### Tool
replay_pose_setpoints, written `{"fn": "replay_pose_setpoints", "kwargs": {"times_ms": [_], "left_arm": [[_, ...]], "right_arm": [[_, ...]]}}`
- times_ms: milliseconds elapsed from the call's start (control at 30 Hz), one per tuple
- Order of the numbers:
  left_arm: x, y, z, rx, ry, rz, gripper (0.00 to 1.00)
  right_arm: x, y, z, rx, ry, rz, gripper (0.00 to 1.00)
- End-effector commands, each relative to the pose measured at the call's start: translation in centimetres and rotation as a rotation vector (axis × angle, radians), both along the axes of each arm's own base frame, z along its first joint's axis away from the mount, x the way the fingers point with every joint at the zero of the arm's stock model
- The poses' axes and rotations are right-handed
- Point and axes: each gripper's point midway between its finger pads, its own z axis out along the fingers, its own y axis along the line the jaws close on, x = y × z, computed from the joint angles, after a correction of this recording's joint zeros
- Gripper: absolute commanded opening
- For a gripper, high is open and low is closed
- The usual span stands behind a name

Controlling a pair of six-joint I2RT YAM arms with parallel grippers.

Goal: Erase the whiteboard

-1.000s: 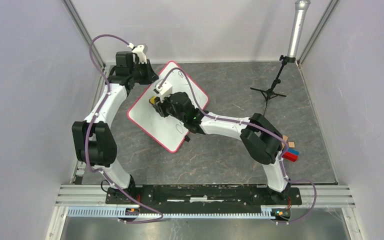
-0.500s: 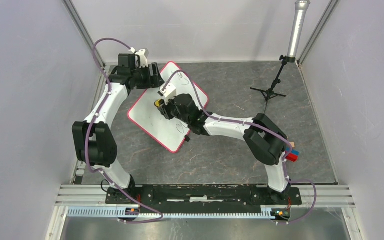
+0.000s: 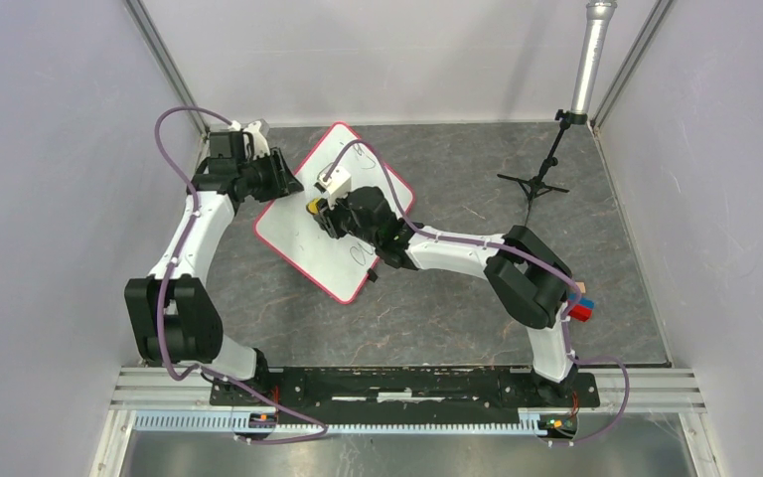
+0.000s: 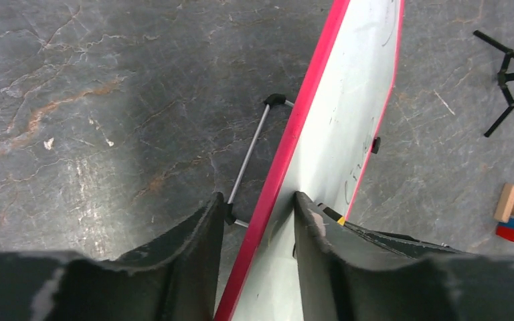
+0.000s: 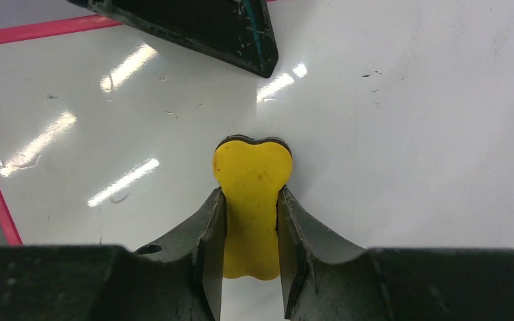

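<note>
The whiteboard [image 3: 303, 234] has a red rim and lies slanted on the grey floor, propped on a thin metal leg [image 4: 247, 157]. Dark handwriting [image 3: 360, 252] shows near its lower right, and faint strokes [image 4: 353, 179] show in the left wrist view. My left gripper [image 3: 286, 183] is at the board's upper left edge. There it [image 4: 258, 200] stands open, one finger on each side of the red rim [image 4: 288, 144], with a gap at the outer finger. My right gripper [image 5: 251, 194] is shut on a yellow eraser [image 5: 252, 174], which is pressed on the white surface [image 5: 408, 134]. In the top view the eraser [image 3: 314, 207] sits at mid board.
A black tripod stand [image 3: 544, 171] with a grey pole stands at the back right. Small coloured blocks [image 3: 578, 304] lie by the right arm's elbow. Grey walls close in both sides. A left finger [image 5: 207, 27] shows at the top of the right wrist view.
My left arm has drawn back to the left along the board's edge, and its jaws have come apart from shut. The right gripper with the eraser has barely moved.
</note>
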Motion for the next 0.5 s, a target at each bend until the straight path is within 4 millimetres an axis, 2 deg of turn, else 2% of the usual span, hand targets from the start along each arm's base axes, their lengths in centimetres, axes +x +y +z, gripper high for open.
{"fn": "replay_pose_setpoints", "kwargs": {"times_ms": [0,133,233,400,467], "left_arm": [[-1.0,0.0,-0.1,0.020,-0.022,-0.011,0.43],[-1.3,-0.2,-0.3,0.017,-0.046,-0.033,0.29],[-1.3,-0.4,-0.7,0.004,-0.048,-0.039,0.22],[-1.0,-0.6,-0.9,-0.009,-0.045,-0.039,0.16],[-0.9,-0.7,-1.1,-0.011,-0.036,-0.042,0.14]], "right_arm": [[-1.6,1.1,1.9,0.031,-0.030,0.067,0.31],[-2.5,1.8,2.7,0.026,-0.057,0.089,0.31],[-4.2,2.9,3.0,0.022,-0.089,0.132,0.31],[-7.0,5.3,3.1,0.020,-0.114,0.209,0.31],[-7.2,5.6,3.2,0.045,-0.087,0.206,0.31]]}}
